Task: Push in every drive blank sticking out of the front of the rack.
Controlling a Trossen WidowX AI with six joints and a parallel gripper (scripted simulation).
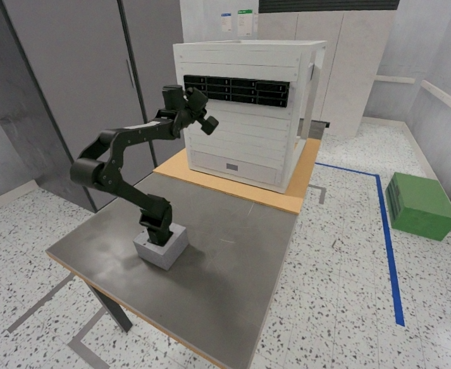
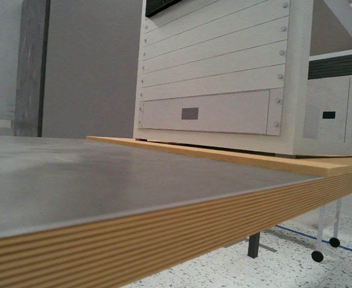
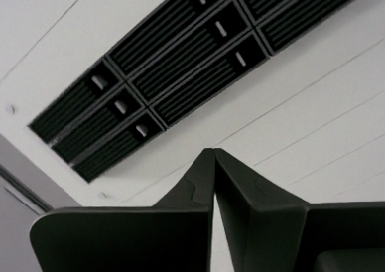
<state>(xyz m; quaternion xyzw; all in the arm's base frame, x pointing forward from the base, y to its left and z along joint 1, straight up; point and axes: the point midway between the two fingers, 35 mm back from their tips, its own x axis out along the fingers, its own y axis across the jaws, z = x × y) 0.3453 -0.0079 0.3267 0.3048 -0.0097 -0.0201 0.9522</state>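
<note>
The white rack (image 1: 237,134) (image 2: 213,74) (image 3: 308,131) stands upright on a wooden board (image 1: 225,189) (image 2: 231,158). Its black drive blanks (image 1: 243,99) (image 3: 174,62) form three rows near the top of the front. In the top view the top right blank (image 1: 271,86) sticks out past its neighbours. The left end is partly hidden by my arm there; in the wrist view I cannot tell any blank there standing proud. My gripper (image 1: 204,114) (image 3: 212,156) is shut and empty, in front of the rack's left part, below the blanks in the wrist view and apart from them. It is out of the exterior view.
My arm's grey base block (image 1: 164,248) stands on the metal table (image 1: 233,273) (image 2: 107,186). A tall grey cabinet (image 1: 154,51) (image 2: 89,68) stands to the left beyond the table. A green box (image 1: 424,206) lies on the floor at the right.
</note>
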